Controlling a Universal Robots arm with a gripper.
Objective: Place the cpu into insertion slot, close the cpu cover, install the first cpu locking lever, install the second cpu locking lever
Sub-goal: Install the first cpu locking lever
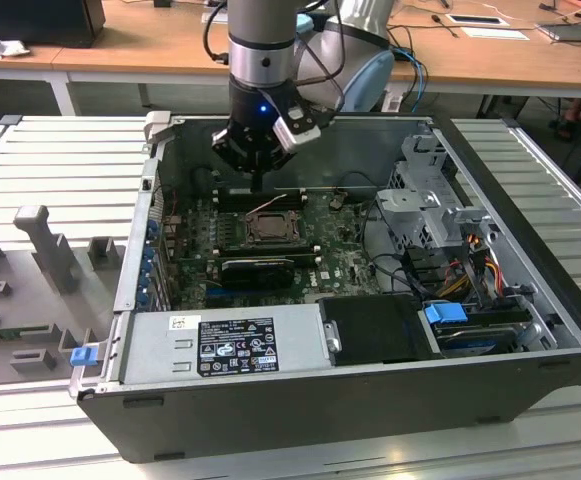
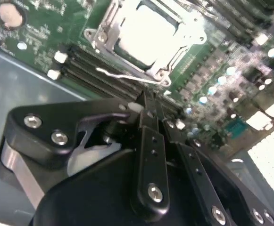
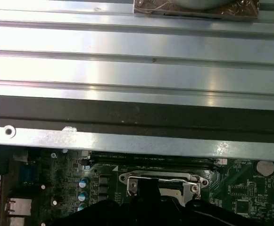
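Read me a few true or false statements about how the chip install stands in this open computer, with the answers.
1. The cpu lies in the insertion slot. True.
2. The pincer holds the cpu up above the case. False: the pincer is down inside the case, near the slot, and the cpu lies seated.
3. The cpu cover is folded down around the cpu. True.
4. The motherboard is red. False: it is green.
5. A side panel shuts the case. False: the case is open and the motherboard is in plain view.
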